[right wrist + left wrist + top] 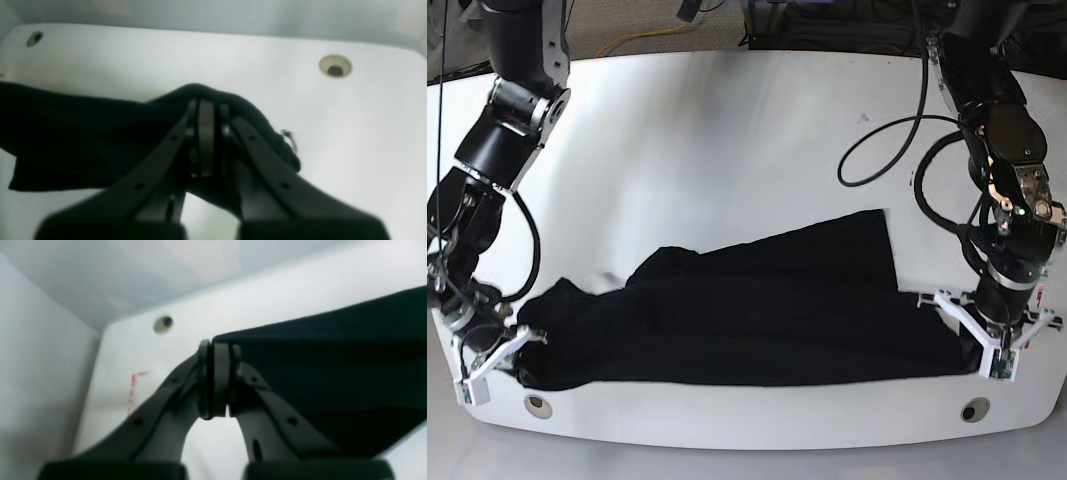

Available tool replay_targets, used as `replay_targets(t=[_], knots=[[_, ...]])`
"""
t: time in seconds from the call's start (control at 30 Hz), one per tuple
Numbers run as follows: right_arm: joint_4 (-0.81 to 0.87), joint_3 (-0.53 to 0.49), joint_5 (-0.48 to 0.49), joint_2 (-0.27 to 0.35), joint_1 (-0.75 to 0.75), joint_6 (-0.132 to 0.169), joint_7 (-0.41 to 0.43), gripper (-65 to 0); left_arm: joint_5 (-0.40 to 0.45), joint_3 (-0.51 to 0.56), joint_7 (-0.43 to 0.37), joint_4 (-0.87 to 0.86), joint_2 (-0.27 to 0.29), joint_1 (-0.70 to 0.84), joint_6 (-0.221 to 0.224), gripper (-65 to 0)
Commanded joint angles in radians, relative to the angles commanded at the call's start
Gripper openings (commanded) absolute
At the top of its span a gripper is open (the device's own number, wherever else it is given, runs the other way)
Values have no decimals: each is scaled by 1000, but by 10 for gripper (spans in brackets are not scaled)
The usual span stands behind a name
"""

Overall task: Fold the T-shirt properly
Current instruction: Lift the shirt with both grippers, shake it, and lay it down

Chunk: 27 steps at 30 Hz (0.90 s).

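Observation:
The black T-shirt lies stretched across the near half of the white table, no print showing. My left gripper is shut on the shirt's right end near the front edge; in the left wrist view its pads pinch the corner of the black cloth. My right gripper is shut on the bunched left end; in the right wrist view the fingers clamp a fold of the T-shirt, which trails off to the left.
Round holes sit in the table near the front edge. A black cable loops over the table by the left arm. Red marks show on the tabletop. A small metal ring lies beside the cloth.

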Motion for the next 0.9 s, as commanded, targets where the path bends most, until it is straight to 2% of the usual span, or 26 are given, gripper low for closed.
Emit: replay_targets(t=[0.17, 0.33, 0.47, 0.6, 0.67, 0.77, 0.9], knots=[[-137, -80, 2, 20, 232, 0, 0, -650, 0, 0, 38, 0, -49, -189, 0, -650], [-212, -173, 2, 20, 439, 0, 0, -650, 0, 2, 38, -8, -132, -359, -2, -650], [-232, -216, 2, 20, 562, 2, 0, -650, 0, 5, 38, -38, -169, -494, -12, -650], [-232, -221, 2, 20, 562, 5, -3, -650, 2, 5, 38, -72, -198, -545, -100, -650], [-232, -218, 2, 21, 546, 35, -5, -650, 2, 5, 40, -71, -198, -526, -130, -650], [-206, -178, 3, 21, 446, 58, -12, -650, 2, 2, 40, -69, -198, -440, -143, -650], [-80, -94, 11, 15, 227, 83, -29, -650, 0, 2, 40, -25, -193, -301, -144, -650]])
